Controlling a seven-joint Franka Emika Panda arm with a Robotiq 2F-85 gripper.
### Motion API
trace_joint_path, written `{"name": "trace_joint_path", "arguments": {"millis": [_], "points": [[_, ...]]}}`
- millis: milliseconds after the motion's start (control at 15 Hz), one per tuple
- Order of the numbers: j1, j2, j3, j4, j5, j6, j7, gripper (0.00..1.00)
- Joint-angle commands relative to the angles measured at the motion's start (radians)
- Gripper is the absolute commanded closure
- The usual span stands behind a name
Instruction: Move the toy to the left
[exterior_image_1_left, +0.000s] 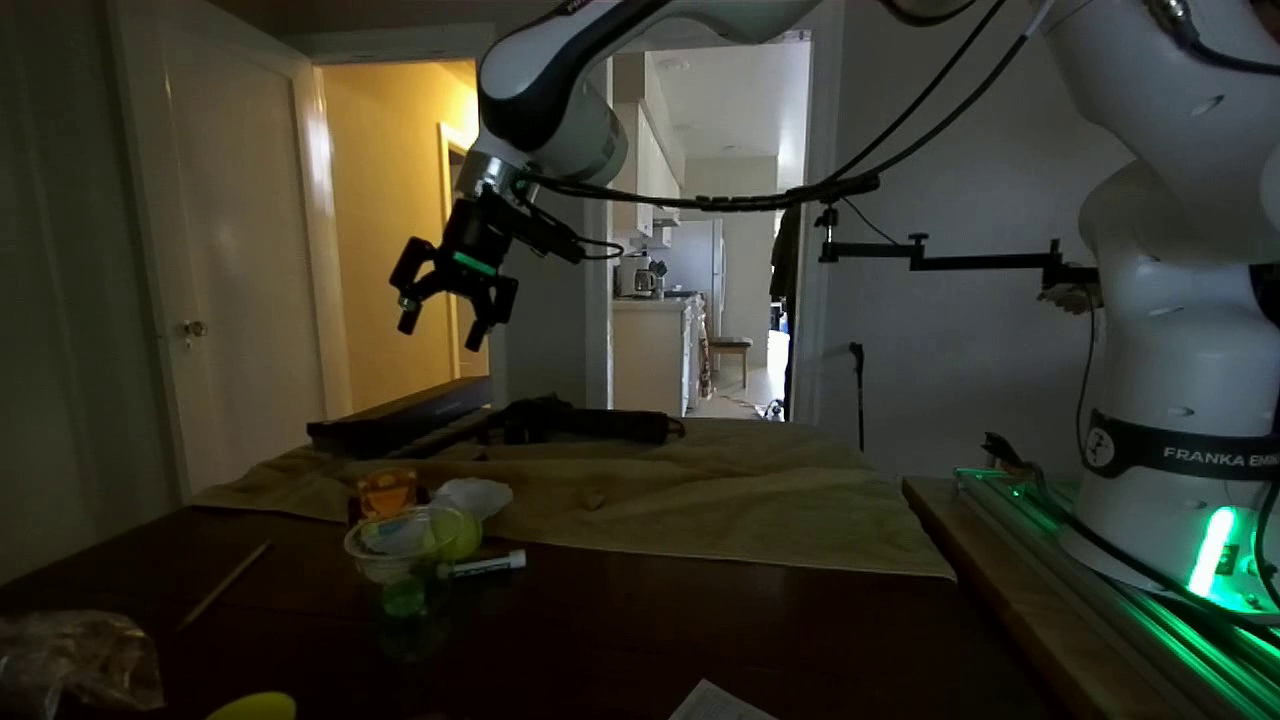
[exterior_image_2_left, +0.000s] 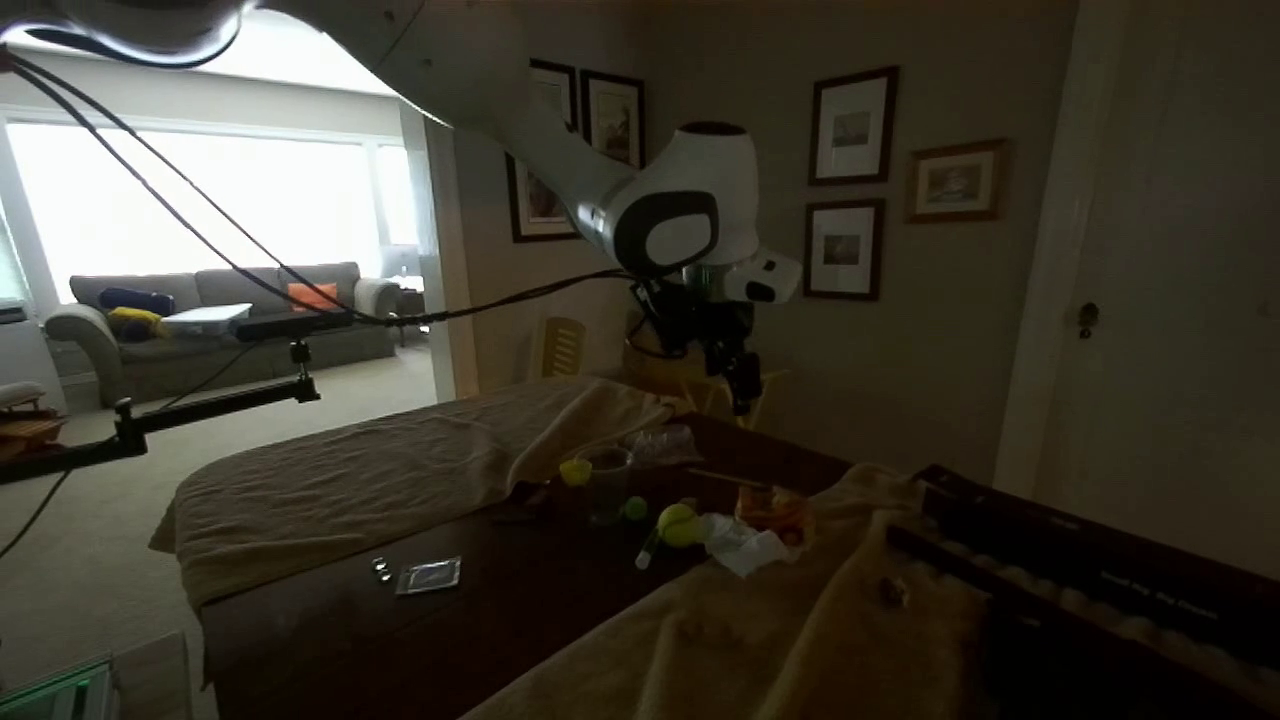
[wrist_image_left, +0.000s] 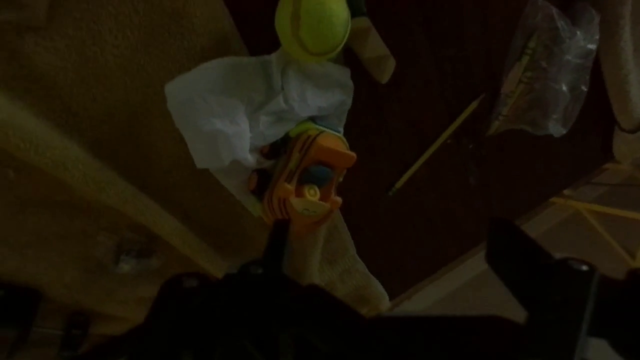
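I'm looking over a dark brown worktop (exterior_image_1_left: 620, 640), with a rumpled tan cloth (exterior_image_1_left: 720, 500) covering part of it. The toy (wrist_image_left: 302, 175), orange with dark wheels, is sitting by the cloth's edge, and a crumpled white sheet (wrist_image_left: 225, 110) is lying right against it. A tennis ball (wrist_image_left: 312, 27) is resting at that sheet's end, with a marker (exterior_image_1_left: 490, 565) just beside the ball, a clear cup (exterior_image_2_left: 607, 485) standing near and a small green ball (exterior_image_2_left: 634, 508) just beside the cup. A pencil (wrist_image_left: 437, 142) is lying on bare worktop, a clear bag (wrist_image_left: 552, 75) just beyond it. I'm holding my gripper (exterior_image_1_left: 441, 327) above the worktop, its jaws standing wide apart. In an exterior view, a bright window (exterior_image_2_left: 260, 180) is glaring behind a grey sofa (exterior_image_2_left: 215, 288), while framed pictures (exterior_image_2_left: 852, 128) are hanging on a dim wall (exterior_image_2_left: 740, 60). In an exterior view, a white door (exterior_image_1_left: 240, 260) is standing beside a yellow-lit hallway (exterior_image_1_left: 385, 200), and a pale kitchen (exterior_image_1_left: 730, 175) is showing further along.
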Motion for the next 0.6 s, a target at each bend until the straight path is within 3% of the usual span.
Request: {"name": "trace_joint_path", "arguments": {"millis": [0, 200, 533], "points": [[0.015, 0.061, -0.044, 0.057, -0.016, -0.048, 0.188, 0.00], [0.003, 0.106, -0.071, 0.105, -0.011, -0.093, 0.275, 0.00], [-0.038, 0.211, -0.065, 0.291, -0.003, -0.248, 0.273, 0.00]]}}
